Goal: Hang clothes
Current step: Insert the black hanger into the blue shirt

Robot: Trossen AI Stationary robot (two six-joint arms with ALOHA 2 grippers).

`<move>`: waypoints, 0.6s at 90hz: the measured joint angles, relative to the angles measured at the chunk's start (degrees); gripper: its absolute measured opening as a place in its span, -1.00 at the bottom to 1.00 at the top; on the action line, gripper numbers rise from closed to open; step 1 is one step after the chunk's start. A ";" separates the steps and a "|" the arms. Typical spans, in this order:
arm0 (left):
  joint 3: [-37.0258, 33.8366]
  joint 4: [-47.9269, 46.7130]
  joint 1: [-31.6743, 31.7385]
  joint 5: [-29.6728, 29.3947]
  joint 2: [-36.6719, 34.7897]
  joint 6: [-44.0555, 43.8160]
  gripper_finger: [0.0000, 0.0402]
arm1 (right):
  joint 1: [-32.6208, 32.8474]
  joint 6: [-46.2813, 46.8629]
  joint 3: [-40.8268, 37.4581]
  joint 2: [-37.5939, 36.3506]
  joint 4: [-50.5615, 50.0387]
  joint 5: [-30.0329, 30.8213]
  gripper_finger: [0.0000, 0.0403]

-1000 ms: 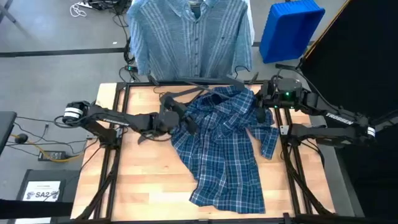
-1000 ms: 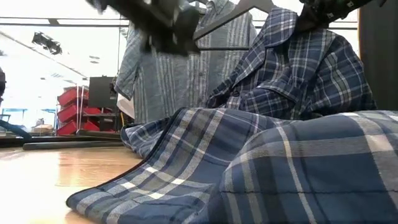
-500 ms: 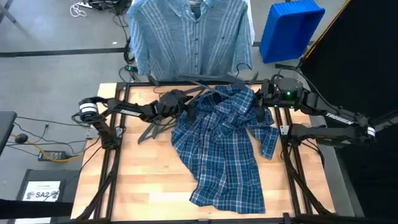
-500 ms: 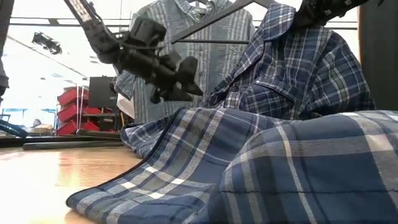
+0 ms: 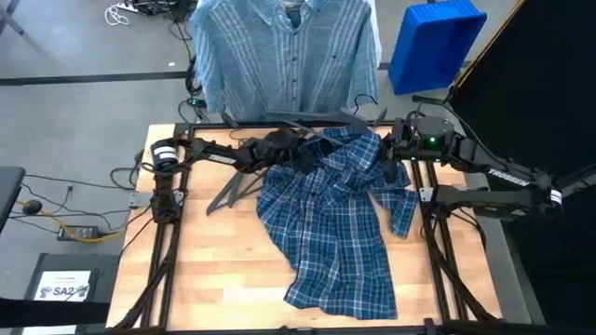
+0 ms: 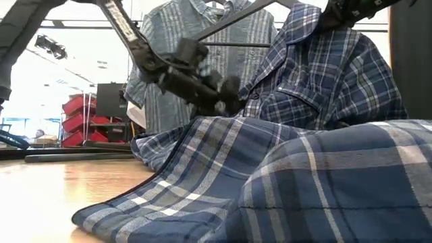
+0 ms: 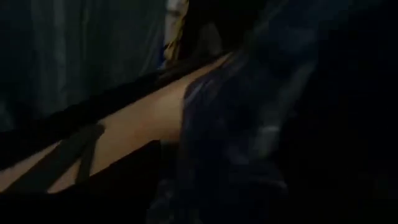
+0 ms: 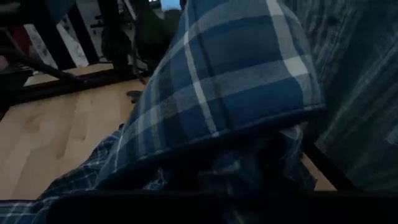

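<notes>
A darker blue plaid collared cotton shirt (image 5: 333, 214) is spread across the pale wooden desk (image 5: 223, 270), its collar end held raised by the right claw (image 5: 389, 156), seemingly so a hanger can be fed in. The left claw (image 5: 296, 154) is reaching into that collar; its opening cannot be told. A dark grey plastic hanger (image 5: 235, 188) lies just beside. Behind, a light blue-grey striped shirt (image 5: 284, 56) is already hung.

The left wrist view is very dim. A strip of light wooden tabletop (image 7: 134, 127) runs diagonally through the middle. Against it lies a heap of dark blue plaid shirt fabric (image 7: 249, 118), its folded edge resting on the wood. On the far side of the tabletop hangs pale blue-grey striped cloth (image 7: 74, 50). A dark bar (image 7: 93, 106) borders the tabletop along that side, and a dark crossed shape (image 7: 78, 158) lies on the wood.
</notes>
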 joint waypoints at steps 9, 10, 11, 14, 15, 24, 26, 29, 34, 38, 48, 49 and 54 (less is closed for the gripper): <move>1.71 -2.51 0.45 -0.79 0.69 0.04 0.37 | 0.00 0.44 0.00 -0.22 0.36 -0.10 -0.99; 1.77 -2.80 0.52 -0.92 0.76 0.03 0.34 | 0.00 0.43 0.00 -0.26 0.35 -0.14 -0.99; 1.81 -3.15 0.59 -1.07 0.82 0.03 0.31 | 0.00 0.42 0.00 -0.32 0.35 -0.21 -0.99; 1.78 -4.41 0.70 -1.83 0.99 0.08 0.21 | 0.00 0.46 0.00 -0.47 0.37 -0.70 -0.99; 1.73 -4.67 0.74 -1.96 1.03 0.12 0.17 | 0.00 0.47 0.00 -0.54 0.37 -0.92 -0.99; 1.62 -4.58 0.84 -3.24 1.01 1.18 -0.26 | 0.02 0.57 -0.02 -1.31 0.26 -2.08 -0.99; 1.68 -4.51 0.80 -3.25 0.71 1.44 -0.38 | 0.04 0.56 -0.02 -1.51 0.25 -2.15 -0.99; 1.80 -4.70 0.80 -3.23 0.41 1.49 -0.56 | 0.07 0.55 -0.02 -1.99 0.28 -2.20 -0.99; 1.85 -5.62 0.76 -3.16 0.23 1.51 -0.84 | 0.07 0.55 -0.02 -3.06 -0.07 -1.86 -0.99; 1.84 -8.44 0.91 -3.02 -0.49 1.61 -0.92 | 0.07 0.55 -0.02 -4.02 -0.55 -1.17 -0.99; 1.72 -16.21 0.97 -4.27 -3.49 3.78 -0.99 | 0.02 0.55 -0.09 -6.57 -3.26 -0.39 -0.99; 1.72 -17.20 0.96 -4.63 -3.91 4.07 -0.99 | 0.02 0.55 -0.09 -6.80 -3.55 -0.32 -0.99; 1.84 -21.50 0.91 -6.63 -6.25 5.56 -1.00 | 0.04 0.52 -0.09 -7.98 -5.43 0.24 -0.99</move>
